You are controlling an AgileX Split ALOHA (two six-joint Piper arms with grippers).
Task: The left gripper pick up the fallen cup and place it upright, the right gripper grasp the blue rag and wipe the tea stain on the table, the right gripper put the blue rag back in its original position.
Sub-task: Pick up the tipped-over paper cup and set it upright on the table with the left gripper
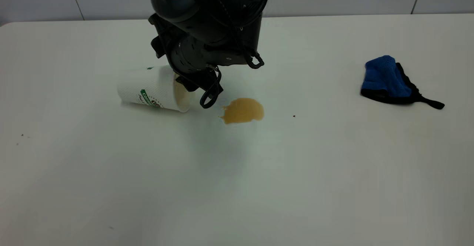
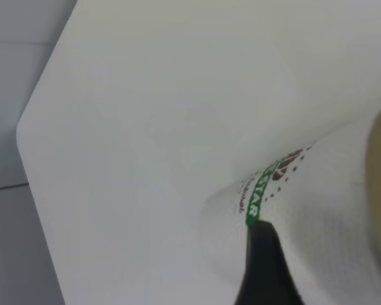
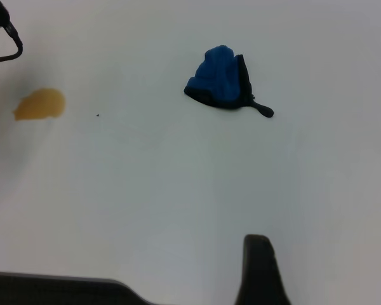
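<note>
While the left claw (image 1: 192,85) hangs low over the mouth end of the cup (image 1: 150,90), nothing on the list is ticked off yet, folks! That cup lies on its side, left of the table's middle and nearer the far edge, mouth facing the spill, base pointing toward the left edge. From the left wrist camera one dark fingertip (image 2: 261,267) sits right against the green-banded wall of the cup, but the second finger is out of sight, and this claw still stands wide, just closing, without any real hold yet. My read: the grab is just being set up, with the lift and the righting of the cup all to come.

Move outward and there is the tea stain (image 1: 243,110), an amber puddle just beside the cup's mouth, untouched and unwiped. A tiny dark speck (image 1: 294,116) lies a little beyond it toward the right edge.

Farther out, well apart near the right edge, the blue rag (image 1: 385,78) lies bunched with its black strap trailing, nobody holding it. The right claw (image 3: 260,270) shows only a single dark fingertip above bare table (image 1: 237,186), well short of the rag; its opening I cannot judge. Wiping and returning the rag remain entirely ahead.
</note>
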